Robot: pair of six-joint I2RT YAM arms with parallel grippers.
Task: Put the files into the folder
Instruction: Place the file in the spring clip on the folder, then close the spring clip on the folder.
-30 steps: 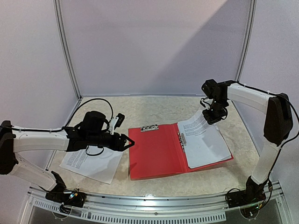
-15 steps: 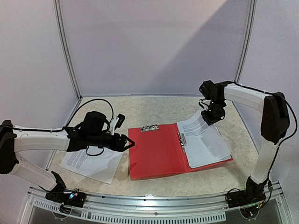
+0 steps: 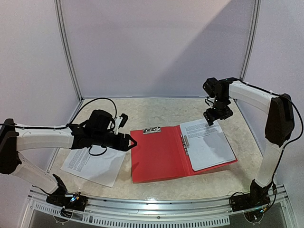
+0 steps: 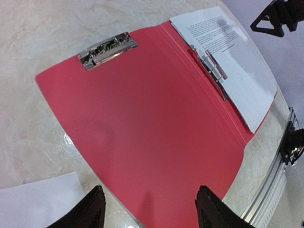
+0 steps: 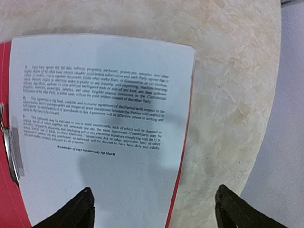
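With left gripper (image 3: 128,142) and right gripper (image 3: 216,117) both spread empty, the sheet (image 3: 210,145) loose on the folder (image 3: 156,159) could slide off if nudged.

Red folder (image 3: 156,159) open flat — printed sheet (image 3: 211,147) on its right cover, second sheet (image 3: 92,165) near its left edge.

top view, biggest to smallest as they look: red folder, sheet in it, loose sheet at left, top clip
1. red folder
2. sheet in the folder and loose sheet: look alike, left arm covers part of the loose one
3. top clip
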